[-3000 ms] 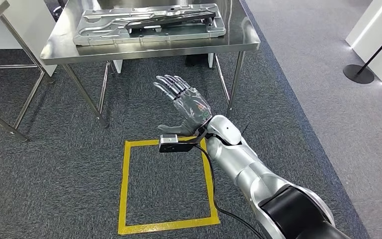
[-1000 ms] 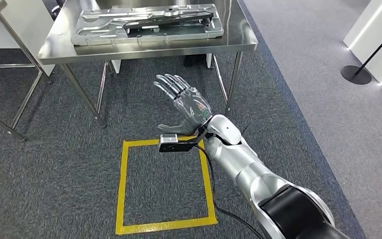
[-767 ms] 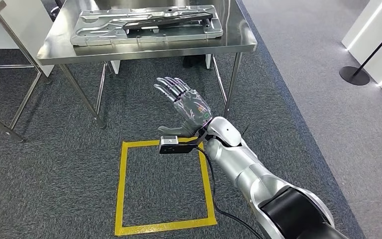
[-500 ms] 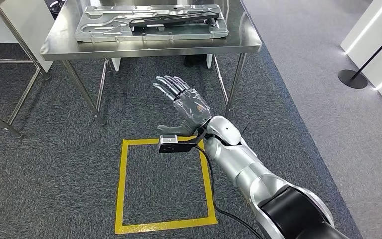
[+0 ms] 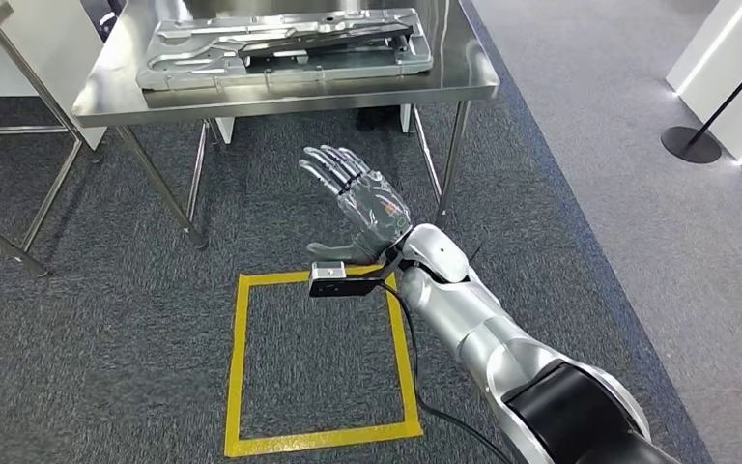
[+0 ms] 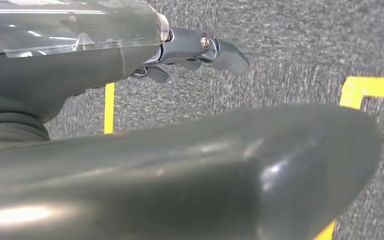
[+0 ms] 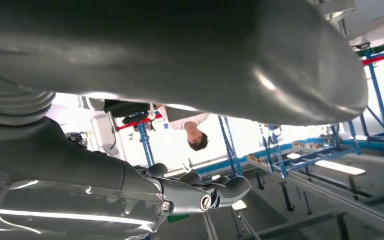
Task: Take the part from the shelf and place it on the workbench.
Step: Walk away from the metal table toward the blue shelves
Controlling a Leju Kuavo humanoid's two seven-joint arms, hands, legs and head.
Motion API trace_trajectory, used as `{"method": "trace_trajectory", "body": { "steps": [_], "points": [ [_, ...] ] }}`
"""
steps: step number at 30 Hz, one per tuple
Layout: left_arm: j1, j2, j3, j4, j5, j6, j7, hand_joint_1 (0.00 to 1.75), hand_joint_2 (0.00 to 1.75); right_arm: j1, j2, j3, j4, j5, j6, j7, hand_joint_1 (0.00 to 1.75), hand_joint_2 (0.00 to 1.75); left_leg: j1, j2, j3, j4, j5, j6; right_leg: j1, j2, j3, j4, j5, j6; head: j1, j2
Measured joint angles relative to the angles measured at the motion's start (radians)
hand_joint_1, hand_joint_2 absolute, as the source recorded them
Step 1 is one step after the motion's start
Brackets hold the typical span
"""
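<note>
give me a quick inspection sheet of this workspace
surface: steel workbench, shiny, on grey carpet.
job's things: grey metal part lies flat on the workbench.
clutter: nothing seen.
grippers: right robot hand raised over the floor, fingers spread, holding nothing; left robot hand over the carpet, holding nothing seen, finger posture unclear.
cables: black cable runs from the wrist camera along the right arm.
surroundings: yellow tape square on the floor; black stanchion base to the right; person in the right wrist view.
</note>
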Motion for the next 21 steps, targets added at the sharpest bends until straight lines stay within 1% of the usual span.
{"method": "trace_trajectory", "body": {
  "steps": [1,2,3,4,5,6,7,8,9,10,12,13,14,15,16,17,18,19,20,21],
  "points": [
    [0.001,0.0,0.0,0.0,0.0,0.0,0.0,0.0,0.0,0.001,0.0,0.0,0.0,0.0,0.0,0.0,0.0,0.0,0.001,0.0,-0.033,0.07,-0.033,-0.003,0.001,0.0,0.0,0.0,0.0,-0.003,0.0,0.0],
    [0.002,0.0,0.0,0.0,0.0,0.0,0.0,0.0,0.0,0.003,0.0,0.0,0.0,0.0,0.0,0.0,0.0,0.0,0.001,0.0,-0.064,0.136,-0.058,-0.005,0.002,0.0,-0.001,0.001,-0.001,-0.004,0.0,0.0],
    [0.003,0.0,0.0,0.0,0.0,0.0,0.0,0.0,0.0,0.006,0.0,0.0,0.001,0.0,0.0,0.0,0.0,0.0,0.002,0.0,-0.084,0.175,-0.065,-0.008,0.004,0.0,-0.002,0.003,-0.001,-0.004,0.0,0.0],
    [0.003,0.0,0.0,0.0,0.0,0.0,0.0,0.0,0.0,0.008,0.0,0.0,0.001,0.0,0.0,0.0,0.0,0.0,0.002,0.0,-0.084,0.175,-0.053,-0.009,0.004,0.0,-0.002,0.005,-0.002,-0.004,0.0,0.0],
    [0.003,0.0,0.0,0.0,0.0,0.0,0.0,0.0,0.0,0.009,0.0,0.0,0.001,0.0,0.0,0.0,0.0,0.0,0.003,0.001,-0.064,0.133,-0.024,-0.009,0.004,0.001,-0.002,0.009,-0.004,-0.003,0.0,0.0],
    [0.003,0.001,0.0,0.0,0.0,0.0,0.0,0.0,0.0,0.009,0.0,0.0,0.001,0.0,0.0,0.0,0.0,0.0,0.004,0.002,-0.029,0.062,0.013,-0.009,0.003,0.001,-0.002,0.014,-0.008,0.0,0.0,0.0],
    [0.002,0.001,0.0,0.0,0.0,0.0,0.0,0.0,0.0,0.008,0.0,0.0,0.001,0.0,0.0,0.0,0.0,0.0,0.003,0.002,0.006,-0.007,0.038,-0.006,0.005,0.002,-0.004,0.019,-0.011,0.004,0.0,0.0],
    [0.001,0.001,0.0,0.0,0.0,0.0,0.0,0.0,0.0,0.008,0.0,0.0,0.001,0.0,0.0,0.0,0.0,0.0,0.003,0.002,0.031,-0.058,0.054,-0.001,0.007,0.003,-0.006,0.025,-0.014,0.008,0.0,0.0],
    [0.001,0.001,0.0,0.0,0.0,0.0,0.0,0.0,0.0,0.007,0.0,0.0,0.0,0.0,0.0,0.0,0.0,0.0,0.002,0.001,0.044,-0.086,0.059,0.004,0.008,0.003,-0.008,0.028,-0.016,0.012,0.0,0.0],
    [0.001,0.0,0.0,0.0,0.0,0.0,0.0,0.0,0.0,0.007,0.0,0.0,0.0,0.0,0.0,0.0,0.0,0.0,-0.001,0.0,0.046,-0.091,0.056,0.011,0.01,0.004,-0.01,0.029,-0.016,0.017,0.0,0.0],
    [0.002,0.0,0.0,0.0,0.0,0.0,0.0,0.0,0.0,0.007,0.0,0.0,0.0,0.0,0.0,0.0,0.0,0.0,-0.001,-0.001,0.044,-0.093,0.061,0.023,0.008,0.004,-0.011,0.031,-0.017,0.026,0.0,0.0],
    [0.002,0.0,0.0,0.0,0.0,0.0,0.0,0.0,0.0,0.006,0.0,0.0,0.0,0.0,0.0,0.0,0.0,0.0,0.0,-0.001,0.045,-0.095,0.063,0.029,0.007,0.003,-0.016,0.043,-0.027,0.033,0.0,0.0],
    [0.001,0.0,0.0,0.0,0.0,0.0,0.0,0.0,0.0,0.005,0.0,0.0,0.0,0.0,0.0,0.0,0.0,0.0,0.002,-0.001,0.045,-0.098,0.065,0.034,0.005,0.003,-0.029,0.073,-0.047,0.039,0.0,0.0],
    [0.001,0.0,0.0,0.0,0.003,0.0,0.0,0.0,0.0,0.006,-0.001,0.0,0.0,-0.006,0.006,0.005,0.0,0.0,0.003,0.001,0.044,-0.099,0.067,0.037,0.003,0.003,-0.053,0.124,-0.077,0.045,0.0,0.0],
    [0.001,0.0,0.001,0.0,0.014,-0.001,-0.004,0.0,0.0,0.024,-0.009,-0.005,-0.004,-0.027,0.027,0.02,0.0,0.0,0.002,0.003,0.043,-0.1,0.067,0.04,0.001,0.002,-0.084,0.192,-0.11,0.051,0.0,0.0],
    [0.003,0.0,0.006,0.0,0.034,-0.004,-0.012,0.0,0.0,0.07,-0.024,-0.022,-0.026,-0.078,0.074,0.042,0.0,0.0,0.002,0.003,0.042,-0.1,0.067,0.042,-0.001,0.002,-0.115,0.259,-0.136,0.056,0.0,0.0],
    [0.008,0.0,0.014,0.0,0.06,-0.009,-0.024,0.0,0.0,0.146,-0.048,-0.05,-0.062,-0.16,0.145,0.06,0.0,0.0,0.003,-0.001,0.044,-0.101,0.066,0.044,-0.003,0.002,-0.133,0.304,-0.15,0.059,0.0,0.0],
    [0.016,0.0,0.027,0.0,0.086,-0.015,-0.038,0.0,0.0,0.245,-0.082,-0.099,-0.11,-0.285,0.236,0.064,0.0,0.0,0.004,-0.01,0.049,-0.102,0.064,0.046,-0.004,0.001,-0.133,0.315,-0.146,0.061,0.0,0.0],
    [0.026,-0.001,0.039,0.0,0.105,-0.021,-0.051,0.0,0.0,0.354,-0.114,-0.163,-0.159,-0.441,0.326,0.055,0.0,0.0,0.006,-0.024,0.053,-0.102,0.062,0.048,-0.005,0.001,-0.115,0.285,-0.127,0.06,0.0,0.0],
    [0.04,-0.003,0.05,0.0,0.114,-0.024,-0.059,0.0,0.0,0.459,-0.146,-0.232,-0.198,-0.598,0.389,0.037,0.0,0.0,0.006,-0.037,0.056,-0.101,0.06,0.048,-0.004,0.0,-0.082,0.219,-0.096,0.055,0.001,0.0]
  ]
}}
